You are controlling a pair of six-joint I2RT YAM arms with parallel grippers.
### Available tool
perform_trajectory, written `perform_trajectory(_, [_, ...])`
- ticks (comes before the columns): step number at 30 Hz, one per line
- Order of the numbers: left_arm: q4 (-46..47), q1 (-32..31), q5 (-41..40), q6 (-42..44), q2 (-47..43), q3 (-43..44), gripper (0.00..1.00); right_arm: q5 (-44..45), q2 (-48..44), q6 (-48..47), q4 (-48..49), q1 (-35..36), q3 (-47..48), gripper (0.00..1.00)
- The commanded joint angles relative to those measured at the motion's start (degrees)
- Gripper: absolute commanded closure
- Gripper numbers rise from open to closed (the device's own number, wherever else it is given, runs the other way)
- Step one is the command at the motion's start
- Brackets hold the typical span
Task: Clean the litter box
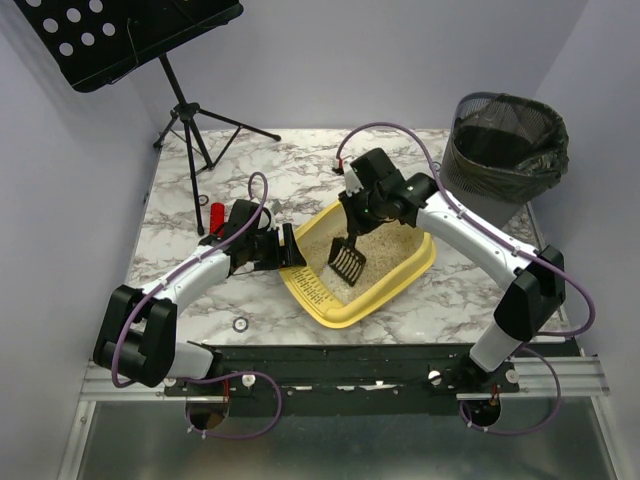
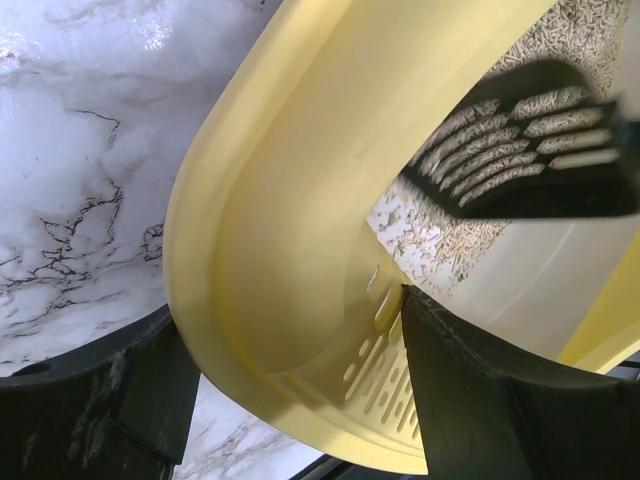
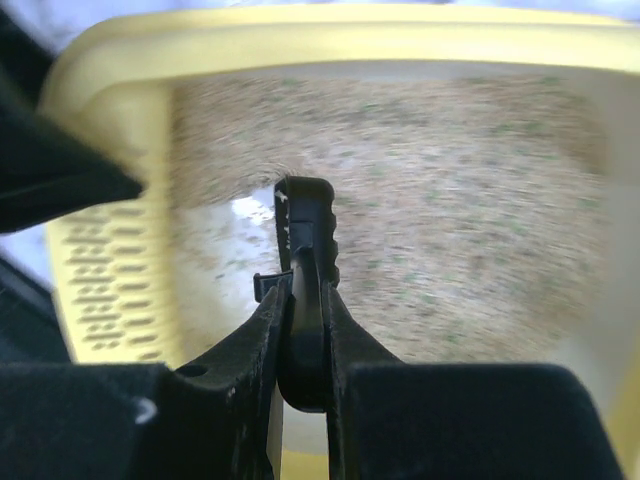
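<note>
The yellow litter box (image 1: 340, 316) lies at the table's middle with beige litter (image 1: 385, 245) heaped toward its far end. My left gripper (image 1: 285, 250) straddles its near-left rounded corner (image 2: 290, 190). One finger is pressed on the outer wall and the other finger (image 2: 450, 380) on the inside by the slotted sieve section (image 2: 385, 375). My right gripper (image 1: 358, 215) is shut on the handle of a black slotted scoop (image 1: 347, 262). The scoop's blade (image 2: 530, 150) hangs over the litter with no pellets on it. In the right wrist view the handle (image 3: 305, 235) stands between the closed jaws (image 3: 305, 290) above the tray (image 3: 300, 40).
A grey mesh bin with a black bag (image 1: 505, 145) stands at the far right, on the marble table (image 1: 300, 170). A black music stand (image 1: 190, 110) is at the far left. A red-handled tool (image 1: 216, 216) lies behind my left arm. A small round piece (image 1: 241, 324) lies near the front edge.
</note>
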Motion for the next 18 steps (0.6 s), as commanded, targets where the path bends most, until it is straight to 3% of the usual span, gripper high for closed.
perform_trajectory(1, [-1.48,-0.80,1.48,1.13,-1.77,-0.82,0.45,24.93,-1.65,-3.28,-5.63,-1.99,3.08,1.00])
perform_trajectory(5, [-1.83,-0.72,1.04,1.13,-2.39,-0.99,0.45,30.50,-3.06,-5.64,-5.89,-2.17,6.15,1.00])
perform_trajectory(12, [-1.66,-0.72,0.95,0.78,-3.18,-1.26,0.45,-7.60,-2.19,-4.52,-2.83,-1.99,9.51,1.00])
perform_trajectory(18, [-0.60,-0.71,1.65,0.34,-3.36,-1.17,0.45,-17.83,1.06,5.40,7.89,-1.90,3.62,1.00])
